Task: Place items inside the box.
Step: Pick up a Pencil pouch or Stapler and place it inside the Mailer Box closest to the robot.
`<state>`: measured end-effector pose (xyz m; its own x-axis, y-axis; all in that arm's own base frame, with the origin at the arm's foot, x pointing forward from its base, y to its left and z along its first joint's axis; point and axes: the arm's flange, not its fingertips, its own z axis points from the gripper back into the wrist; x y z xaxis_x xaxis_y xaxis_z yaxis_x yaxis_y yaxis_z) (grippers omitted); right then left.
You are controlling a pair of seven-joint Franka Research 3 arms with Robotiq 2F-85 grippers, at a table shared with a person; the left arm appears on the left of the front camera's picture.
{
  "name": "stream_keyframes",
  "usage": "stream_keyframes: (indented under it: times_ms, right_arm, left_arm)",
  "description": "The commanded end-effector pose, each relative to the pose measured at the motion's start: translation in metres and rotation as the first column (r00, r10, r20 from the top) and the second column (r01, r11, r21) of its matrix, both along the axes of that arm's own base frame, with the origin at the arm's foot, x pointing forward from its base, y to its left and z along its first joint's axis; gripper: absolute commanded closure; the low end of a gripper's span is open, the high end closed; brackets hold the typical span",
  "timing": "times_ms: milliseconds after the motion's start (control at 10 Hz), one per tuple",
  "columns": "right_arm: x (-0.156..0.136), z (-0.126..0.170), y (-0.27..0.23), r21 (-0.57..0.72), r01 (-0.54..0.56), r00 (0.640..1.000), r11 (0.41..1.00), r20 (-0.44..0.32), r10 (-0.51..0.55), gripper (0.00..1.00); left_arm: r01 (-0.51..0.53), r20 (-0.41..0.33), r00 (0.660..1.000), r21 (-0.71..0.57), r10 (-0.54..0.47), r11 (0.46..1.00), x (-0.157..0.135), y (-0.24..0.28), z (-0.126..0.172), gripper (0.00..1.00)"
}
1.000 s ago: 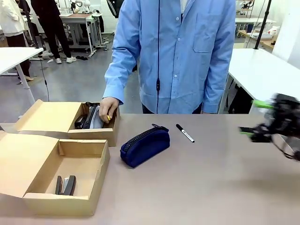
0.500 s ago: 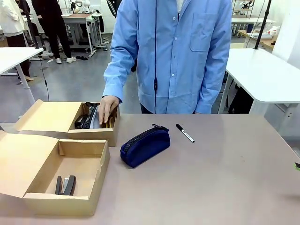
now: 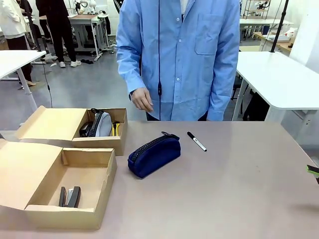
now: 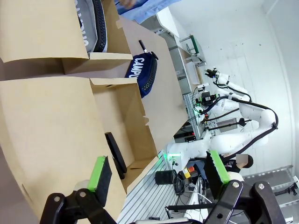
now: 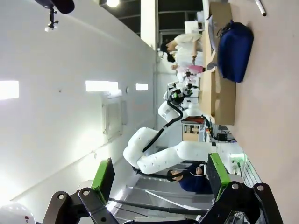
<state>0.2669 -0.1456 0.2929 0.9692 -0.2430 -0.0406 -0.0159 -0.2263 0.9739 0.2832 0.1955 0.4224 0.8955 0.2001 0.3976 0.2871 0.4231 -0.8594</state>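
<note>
Two open cardboard boxes stand at the table's left. The far box [image 3: 50, 124] holds a grey zip case [image 3: 102, 124] and a yellow utility knife [image 3: 115, 129]. In the near box [image 3: 107, 172] lies a black stapler [image 3: 70, 196], also seen in the left wrist view [image 4: 115, 151]. A navy pencil case [image 3: 154, 154] [image 4: 144, 74] [image 5: 235, 44] and a black marker [image 3: 197, 141] [image 4: 142, 45] lie mid-table. My left gripper [image 4: 159, 170] is open short of the near box, facing it. My right gripper [image 5: 160, 172] is open and empty, with one green pad [image 3: 313, 170] at the right edge.
A person in a blue shirt stands at the far side, one hand [image 3: 143, 99] raised beyond the table's far edge, to the right of the far box. White tables stand behind at left and right [image 3: 284, 79]. The table's right half [image 3: 249, 189] is bare.
The person's hand has come up out of the far box, leaving the yellow knife inside. My right gripper has swung off to the right edge of the front view.
</note>
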Motion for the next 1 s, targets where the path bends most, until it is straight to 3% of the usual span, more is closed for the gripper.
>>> stream_keyframes:
  times_ms: [0,600,700,800,900]
  right_arm:
    - [0.002,0.007,-0.001,0.018,0.008,1.0,1.0,-0.017,-0.008,0.0]
    - [0.0,0.0,0.0,0.0,0.0,1.0,1.0,-0.001,0.0,0.0]
    - [-0.002,0.005,0.016,-0.064,-0.136,0.988,0.989,0.067,0.14,0.0]
    - [0.004,0.017,0.041,-0.165,-0.192,0.96,0.967,0.175,0.22,0.0]
    - [0.012,0.033,0.078,-0.354,-0.249,0.904,0.901,0.248,0.348,0.0]
  left_arm:
    - [0.0,0.031,1.0,-0.016,0.0,1.0,0.001,-0.001,0.001,0.0]
    - [0.0,0.031,1.0,-0.016,0.0,1.0,0.001,-0.001,0.001,0.0]
    - [0.0,0.031,1.0,-0.016,0.0,1.0,0.001,-0.001,0.001,0.0]
    - [0.0,0.031,1.0,-0.016,0.0,1.0,0.001,-0.001,0.001,0.0]
    - [0.0,0.031,1.0,-0.016,0.0,1.0,0.001,-0.001,0.001,0.0]
